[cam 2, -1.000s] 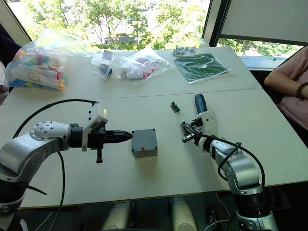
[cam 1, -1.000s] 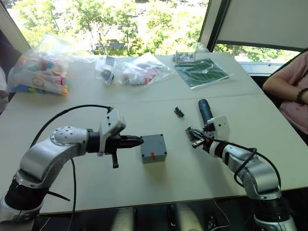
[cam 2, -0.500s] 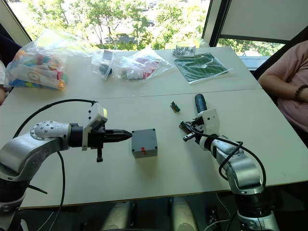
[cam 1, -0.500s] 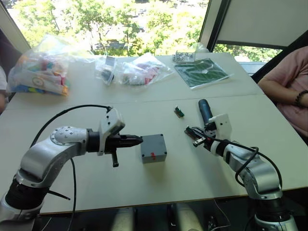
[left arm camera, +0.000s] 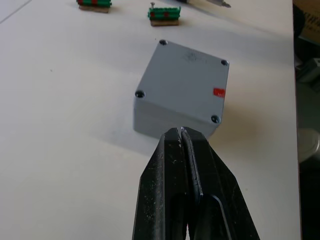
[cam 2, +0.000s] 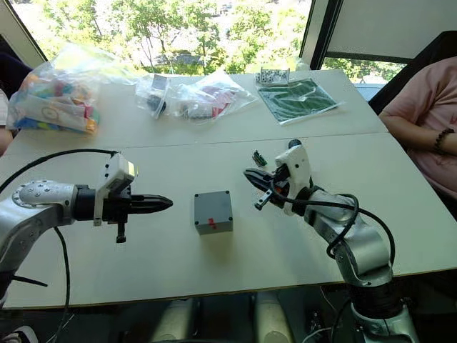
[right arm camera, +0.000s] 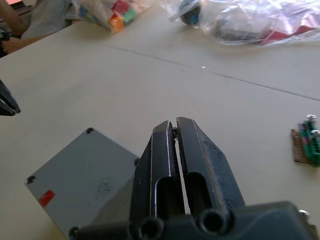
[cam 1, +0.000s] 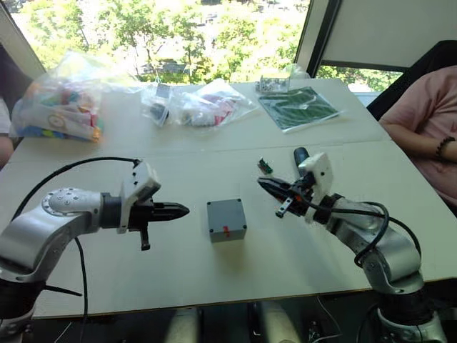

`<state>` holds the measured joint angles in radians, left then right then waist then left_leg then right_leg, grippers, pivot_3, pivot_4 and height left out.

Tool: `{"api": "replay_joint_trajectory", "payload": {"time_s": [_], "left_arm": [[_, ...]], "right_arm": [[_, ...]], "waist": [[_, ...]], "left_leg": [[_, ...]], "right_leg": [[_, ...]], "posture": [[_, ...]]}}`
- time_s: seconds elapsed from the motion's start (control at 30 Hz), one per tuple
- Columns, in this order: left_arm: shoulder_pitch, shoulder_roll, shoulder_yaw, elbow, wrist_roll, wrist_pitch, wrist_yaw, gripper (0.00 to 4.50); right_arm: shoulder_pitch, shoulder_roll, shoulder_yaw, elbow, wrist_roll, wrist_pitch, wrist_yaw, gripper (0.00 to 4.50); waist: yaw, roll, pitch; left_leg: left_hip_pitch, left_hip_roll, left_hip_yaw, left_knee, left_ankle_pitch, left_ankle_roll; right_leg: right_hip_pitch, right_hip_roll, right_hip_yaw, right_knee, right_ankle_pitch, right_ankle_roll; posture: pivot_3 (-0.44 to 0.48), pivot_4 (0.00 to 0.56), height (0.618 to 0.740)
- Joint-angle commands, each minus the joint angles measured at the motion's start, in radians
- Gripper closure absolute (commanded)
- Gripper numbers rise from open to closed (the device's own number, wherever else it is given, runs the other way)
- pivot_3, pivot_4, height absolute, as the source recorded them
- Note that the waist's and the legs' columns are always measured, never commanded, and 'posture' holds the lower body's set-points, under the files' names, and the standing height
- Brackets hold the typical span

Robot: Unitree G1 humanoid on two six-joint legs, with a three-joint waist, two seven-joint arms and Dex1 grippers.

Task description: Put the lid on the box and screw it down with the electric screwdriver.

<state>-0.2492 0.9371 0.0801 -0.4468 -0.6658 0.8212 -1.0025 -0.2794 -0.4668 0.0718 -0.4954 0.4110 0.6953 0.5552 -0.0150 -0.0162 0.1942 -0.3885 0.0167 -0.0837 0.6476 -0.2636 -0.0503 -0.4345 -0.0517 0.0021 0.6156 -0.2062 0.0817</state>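
A: Grey plastic first, head views. The box (cam 1: 226, 220) sits mid-worktop (cam 1: 214, 279) with the lid (left arm camera: 186, 75) already seated on top and a red mark on its near side. Left hand (cam 1: 180, 211) hovers level, apart from the box on its left side, tip pointing at it, fingers clenched on nothing.

B: Right side?

A: Right hand (cam 1: 265, 186) is raised above the worktop to the box's right, closed on a small screw. Behind its wrist the dark end of the electric screwdriver (cam 1: 300, 153) lies on the worktop; a small green connector (cam 1: 265, 166) lies just beside it. Plastic bags (cam 1: 57, 96) sit along the far edge, a person's arm (cam 1: 421, 136) at the right.

B: Left wrist view?

A: Fingers (left arm camera: 175, 165) meet at the tip, just short of the lid's near corner. Four corner screw holes visible. Two green connectors beyond.

B: Right wrist view?

A: Fingers (right arm camera: 197, 150) closed on the screw above the box's edge, not touching it.
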Motion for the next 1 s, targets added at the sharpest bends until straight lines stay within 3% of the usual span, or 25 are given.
{"api": "replay_joint_trajectory", "payload": {"time_s": [0.03,1.0], "left_arm": [[0.022,-0.009,0.037,-0.024,-0.005,-0.013,0.027,4.5],[0.017,-0.047,-0.018,-0.083,-0.011,0.006,0.095,4.5]], "right_arm": [[0.007,0.031,0.058,0.005,-0.025,-0.029,-0.01,4.45],[0.03,0.066,0.125,0.044,-0.077,-0.069,-0.007,4.45]], "waist": [[-0.001,0.0,0.0],[-0.003,0.0,0.0]], "left_leg": [[0.0,0.0,0.0,0.0,0.0,0.0],[0.0,0.0,0.0,0.0,0.0,0.0]], "right_leg": [[0.0,0.0,0.0,0.0,0.0,0.0],[0.0,0.001,0.002,0.0,0.0,0.0]], "posture": [[0.0,0.15,0.74],[0.0,0.15,0.74]]}}
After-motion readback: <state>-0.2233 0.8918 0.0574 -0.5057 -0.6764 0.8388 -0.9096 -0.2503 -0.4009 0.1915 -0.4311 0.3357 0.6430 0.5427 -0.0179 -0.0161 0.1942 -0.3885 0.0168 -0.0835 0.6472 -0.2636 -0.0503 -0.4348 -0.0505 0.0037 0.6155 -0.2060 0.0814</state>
